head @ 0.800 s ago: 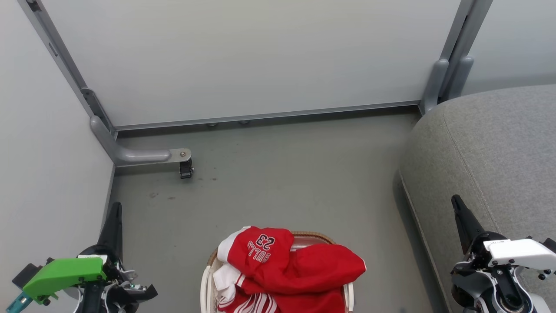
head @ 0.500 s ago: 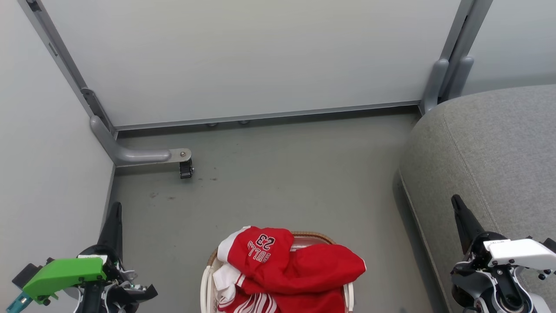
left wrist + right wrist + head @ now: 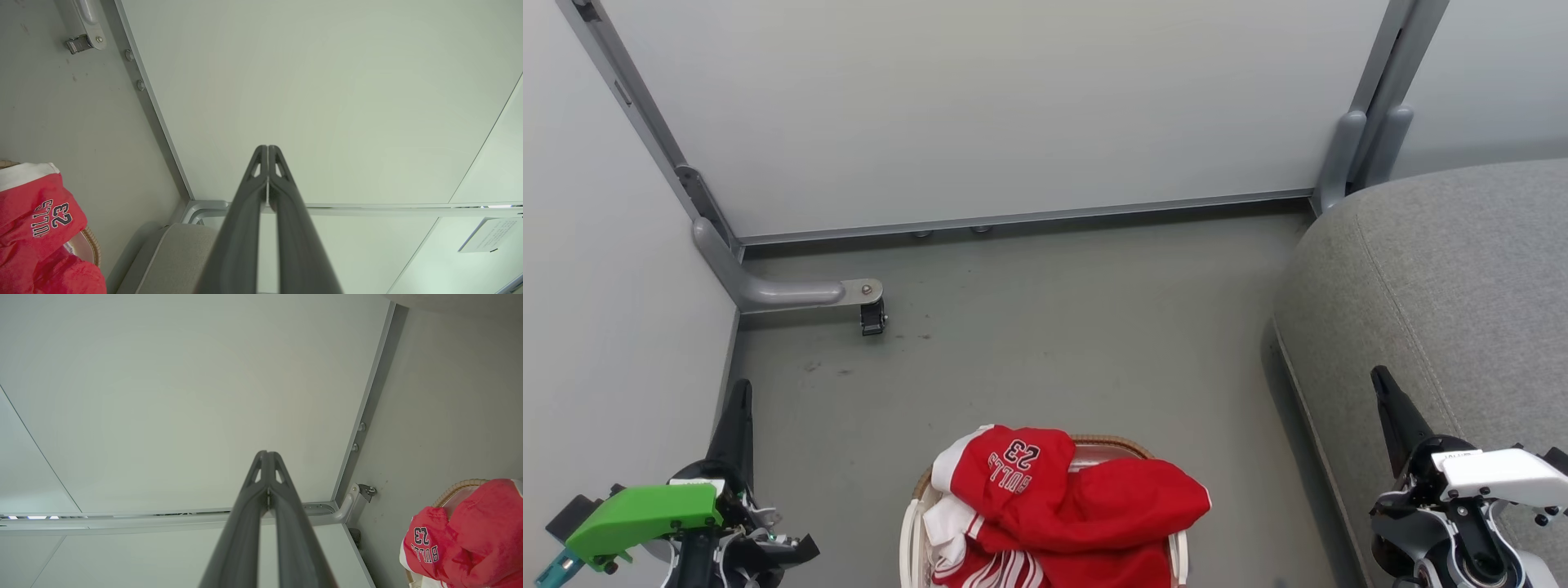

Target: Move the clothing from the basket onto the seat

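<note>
Red clothing point(image 3: 1066, 506) with white trim, one piece printed "BULLS 23", is heaped in the basket point(image 3: 913, 523) at the bottom centre of the head view. It also appears as clothing point(image 3: 36, 228) in the left wrist view and clothing point(image 3: 466, 535) in the right wrist view. The grey seat point(image 3: 1445, 294) rises on the right. My left gripper point(image 3: 739, 390) stands at lower left, shut and empty, left of the basket. My right gripper point(image 3: 1380, 380) is shut and empty over the seat's front edge. Both point at the wall: left gripper point(image 3: 267, 148), right gripper point(image 3: 266, 453).
Pale partition panels point(image 3: 980, 106) close off the back and left. A metal foot with a caster point(image 3: 872, 314) juts onto the grey floor point(image 3: 1054, 327) at the left. The basket's woven rim point(image 3: 453, 490) peeks out beside the clothes.
</note>
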Robot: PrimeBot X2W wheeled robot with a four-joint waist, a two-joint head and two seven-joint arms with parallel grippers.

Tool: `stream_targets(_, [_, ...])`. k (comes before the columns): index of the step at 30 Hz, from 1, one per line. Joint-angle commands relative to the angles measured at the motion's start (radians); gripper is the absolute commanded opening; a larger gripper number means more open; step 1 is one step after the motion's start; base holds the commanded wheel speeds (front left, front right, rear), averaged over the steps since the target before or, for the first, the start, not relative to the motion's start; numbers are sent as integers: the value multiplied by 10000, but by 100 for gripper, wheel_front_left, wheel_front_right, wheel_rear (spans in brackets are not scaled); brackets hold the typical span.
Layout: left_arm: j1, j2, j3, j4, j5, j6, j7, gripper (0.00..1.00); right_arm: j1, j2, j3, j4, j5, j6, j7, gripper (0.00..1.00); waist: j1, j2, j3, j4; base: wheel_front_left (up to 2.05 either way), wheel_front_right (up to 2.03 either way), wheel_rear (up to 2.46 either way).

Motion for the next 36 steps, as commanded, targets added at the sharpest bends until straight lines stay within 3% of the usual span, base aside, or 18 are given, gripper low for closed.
stream_targets(1, [-113, 3, 13, -12, -33, -71, 33, 0, -86, -61, -18, -37, 36, 0, 9, 0, 0, 0, 0, 0, 0, 0, 0])
stream_targets(36, [-114, 3, 12, -12, -33, -72, 33, 0, -86, -61, -17, -37, 36, 0, 8, 0, 0, 0, 0, 0, 0, 0, 0])
